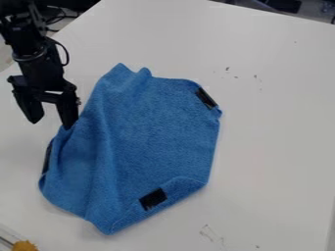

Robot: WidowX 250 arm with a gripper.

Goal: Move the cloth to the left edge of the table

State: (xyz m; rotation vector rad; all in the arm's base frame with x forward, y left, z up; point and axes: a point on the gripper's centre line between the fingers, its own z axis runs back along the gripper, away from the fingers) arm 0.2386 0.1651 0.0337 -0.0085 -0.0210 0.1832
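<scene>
1. Cloth (150,132): blue, fuzzy towel-like fabric, spread on the table (275,122), roughly a lopsided many-sided shape, mostly flat.
2. Cloth's top edge: wavy, with two small raised peaks. Long soft folds run down its left part. Bottom edge curls over near the lower right and narrows to a blunt point at the bottom.
3. Black patches on cloth, smooth-looking, roughly rectangular: upper-right patch (205,98) by the corner, lower patch (153,199) near the bottom edge, left patch (47,158) along the left edge, seen narrow.
4. Gripper (51,121): black, hard, at the cloth's upper-left side. Jaws open, spread well apart; the one nearer the cloth overlaps its left edge in view, contact unclear. Other one is off the cloth, over table.
5. Table: white, smooth, matte. Small dark marks (227,69) up and right of cloth; faint scuffs (208,233) below and right of it.
6. In the way: gripper and arm (39,59), up and left of cloth.
7. Yellow-orange thing (25,245) below and left of cloth, cut off by the view, identity unclear.
</scene>
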